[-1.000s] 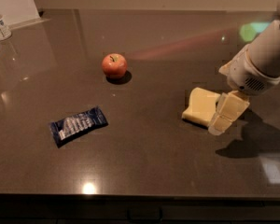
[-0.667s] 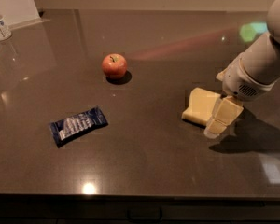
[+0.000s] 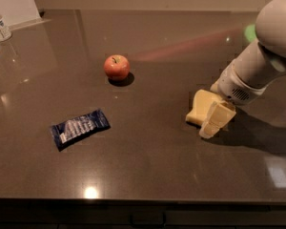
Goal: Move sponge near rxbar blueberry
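Note:
The pale yellow sponge lies flat on the dark countertop at the right of the camera view. My gripper comes down from the white arm at the upper right and sits at the sponge's right edge, touching or overlapping it. The rxbar blueberry, a dark navy wrapper with a whitish label, lies flat at the left of the counter, far from the sponge.
A red apple stands on the dark countertop between and behind the two. A clear bottle stands at the far left back corner. The counter's front edge runs along the bottom.
My gripper has moved a little left and down, closer onto the sponge's right edge. The sponge, the bar and the apple have stayed put.

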`<state>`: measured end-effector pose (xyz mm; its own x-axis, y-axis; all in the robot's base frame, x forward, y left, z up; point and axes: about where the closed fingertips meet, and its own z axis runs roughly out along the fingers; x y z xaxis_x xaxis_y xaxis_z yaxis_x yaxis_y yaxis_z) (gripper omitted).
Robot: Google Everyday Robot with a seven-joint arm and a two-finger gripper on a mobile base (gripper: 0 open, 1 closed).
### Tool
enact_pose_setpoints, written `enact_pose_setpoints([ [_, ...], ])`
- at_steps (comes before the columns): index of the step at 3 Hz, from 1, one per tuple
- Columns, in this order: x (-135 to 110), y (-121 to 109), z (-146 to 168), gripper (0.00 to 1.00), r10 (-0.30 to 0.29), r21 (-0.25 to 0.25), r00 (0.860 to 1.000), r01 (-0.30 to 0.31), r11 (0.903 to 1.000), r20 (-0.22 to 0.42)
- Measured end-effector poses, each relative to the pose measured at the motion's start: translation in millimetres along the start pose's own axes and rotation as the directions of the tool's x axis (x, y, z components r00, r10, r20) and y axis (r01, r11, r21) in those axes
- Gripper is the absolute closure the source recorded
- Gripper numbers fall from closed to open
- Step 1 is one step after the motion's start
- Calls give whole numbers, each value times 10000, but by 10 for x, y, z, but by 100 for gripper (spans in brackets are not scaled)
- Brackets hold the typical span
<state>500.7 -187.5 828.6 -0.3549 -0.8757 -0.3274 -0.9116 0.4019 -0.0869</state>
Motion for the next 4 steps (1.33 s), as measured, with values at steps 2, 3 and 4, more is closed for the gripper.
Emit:
enact_pose_setpoints([
  [2,-171,11,-50,64,35,-230,10000,-33,9997,52],
  [3,-468,58,-161,87,-309,-401,9994,315,9987,175],
  [4,-977,202,-220,100,-1155,-613,9919,1187,9910,530],
])
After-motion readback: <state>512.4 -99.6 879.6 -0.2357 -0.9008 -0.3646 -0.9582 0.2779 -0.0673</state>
